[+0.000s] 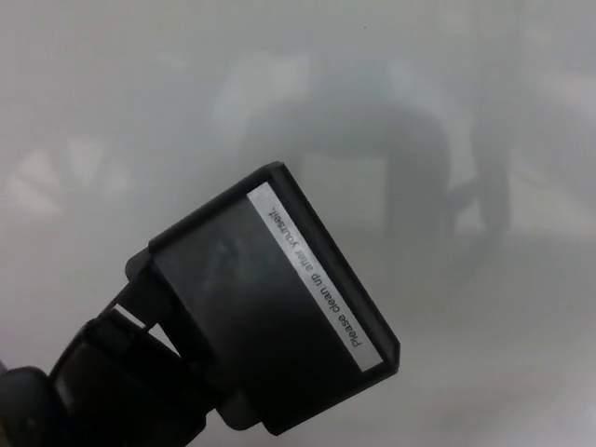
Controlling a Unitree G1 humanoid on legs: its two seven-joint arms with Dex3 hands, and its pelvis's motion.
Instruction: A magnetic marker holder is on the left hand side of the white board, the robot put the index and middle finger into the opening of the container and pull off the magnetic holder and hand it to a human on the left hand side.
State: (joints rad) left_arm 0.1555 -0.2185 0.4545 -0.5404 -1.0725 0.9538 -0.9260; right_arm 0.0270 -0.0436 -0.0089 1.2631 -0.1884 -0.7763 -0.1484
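The black magnetic marker holder [265,321] fills the lower middle of the head view, tilted, close to the camera. A white label strip [312,279] with small print runs along its right edge. My left hand [98,391] comes in from the lower left corner, its black fingers [130,312] hooked into the holder's open left end, shut on it. The holder hangs in front of the whiteboard [419,112]; whether it touches the board cannot be told. My right hand does not show.
The glossy whiteboard fills the whole background, with dim dark reflections [419,177] near its middle and right. A sliver of its edge shows at the far lower left.
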